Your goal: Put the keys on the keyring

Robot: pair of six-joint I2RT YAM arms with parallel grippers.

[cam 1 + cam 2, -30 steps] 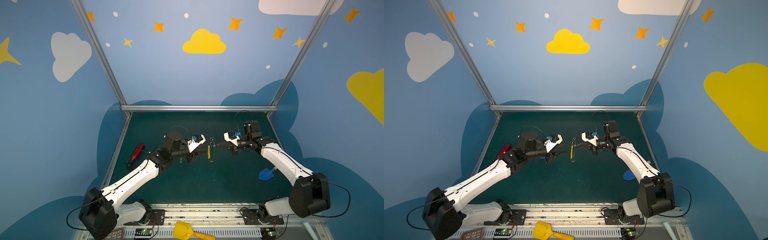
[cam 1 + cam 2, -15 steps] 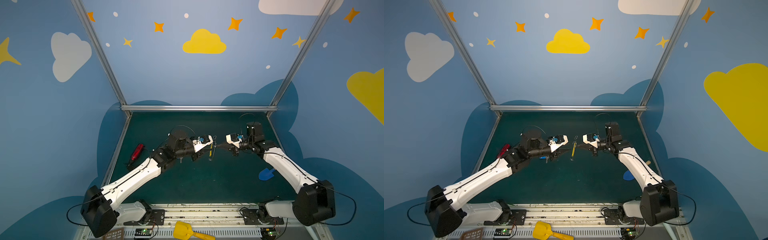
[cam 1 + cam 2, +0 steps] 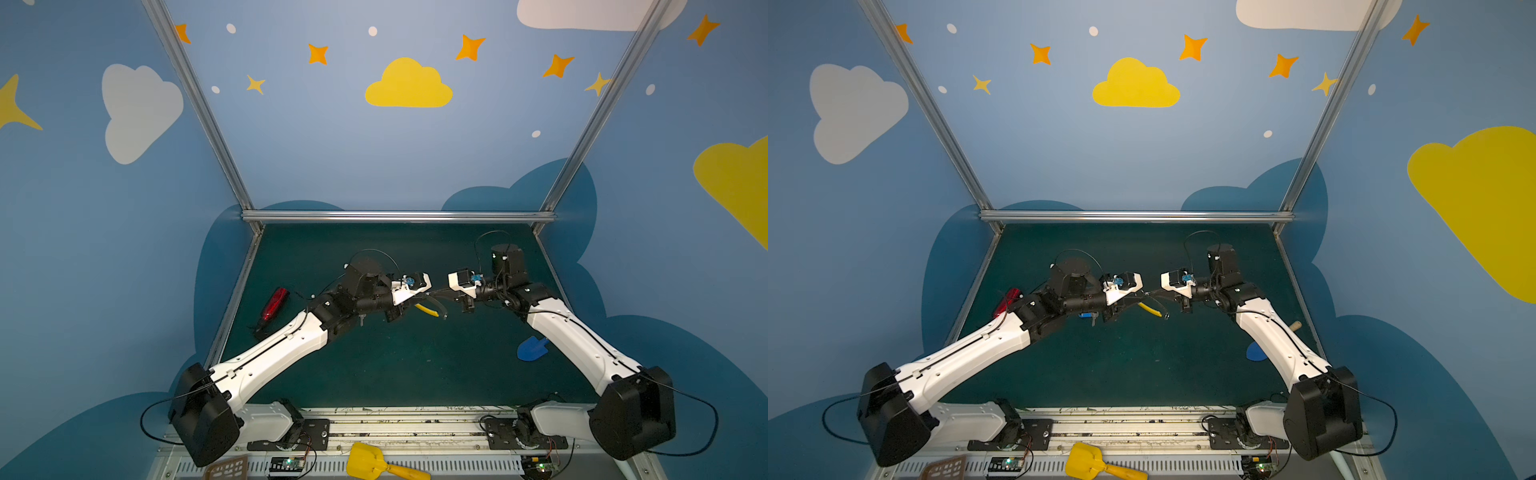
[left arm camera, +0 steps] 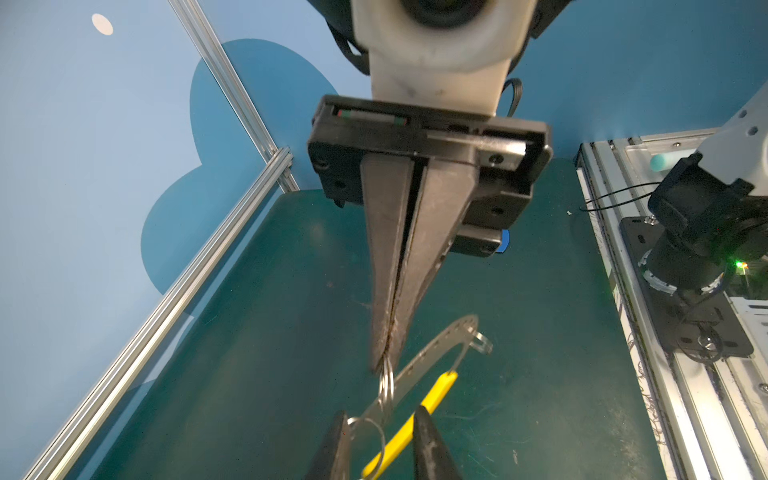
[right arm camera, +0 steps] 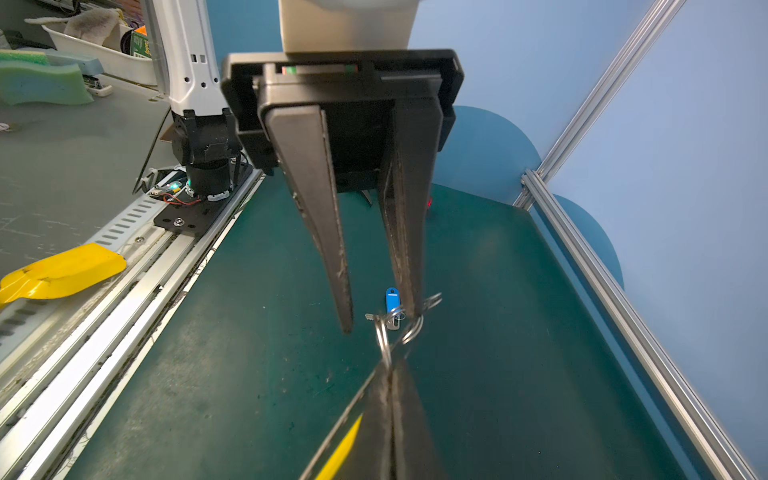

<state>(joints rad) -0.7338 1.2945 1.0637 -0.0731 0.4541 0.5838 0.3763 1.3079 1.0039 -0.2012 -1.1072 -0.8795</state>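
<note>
The right gripper (image 4: 386,365) was clamped on a small metal loop of the keyring (image 4: 434,352), holding the grey-and-yellow hoop clear of the green mat (image 5: 232,353). The left gripper (image 5: 380,321) had its jaws apart astride the hoop. The keys (image 5: 392,300) lay on the mat beneath the left arm.

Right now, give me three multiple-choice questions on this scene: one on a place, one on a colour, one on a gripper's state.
1. Where is the blue shovel? A on the front rail; B on the mat beside the right arm; C inside a box.
2. The keyring has an arc coloured: A red; B yellow; C green.
3. The right gripper is: A shut on the keyring; B wide open; C shut on the shovel.
Answers: B, it lies by that arm; B, the arc shows yellow; A, its closed fingers pinch the keyring.
</note>
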